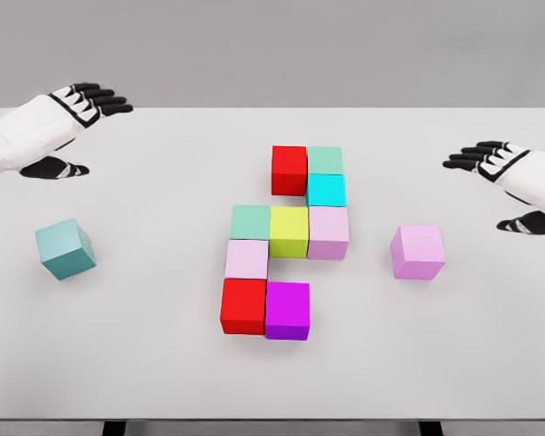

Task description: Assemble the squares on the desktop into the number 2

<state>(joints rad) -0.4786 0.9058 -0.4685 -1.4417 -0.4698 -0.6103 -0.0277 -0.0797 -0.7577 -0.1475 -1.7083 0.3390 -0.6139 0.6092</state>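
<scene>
The flat white table (163, 363) carries a touching cluster of nine coloured cubes (289, 232) midway between both hands. The left hand (73, 123), fingers spread, holds nothing above a lone teal cube (64, 248). The right hand (504, 177), likewise spread, hovers beside a lone pink cube (418, 252).

No text, labels, nos. or signs can be read anywhere; cubes (289, 232) and table (163, 363) are seen plain, unmarked.

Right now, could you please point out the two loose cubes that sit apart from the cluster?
Teal cube (64, 248), head view, left of cluster: front face.
Pale pink cube (418, 252), head view, right of cluster: front face.
</scene>
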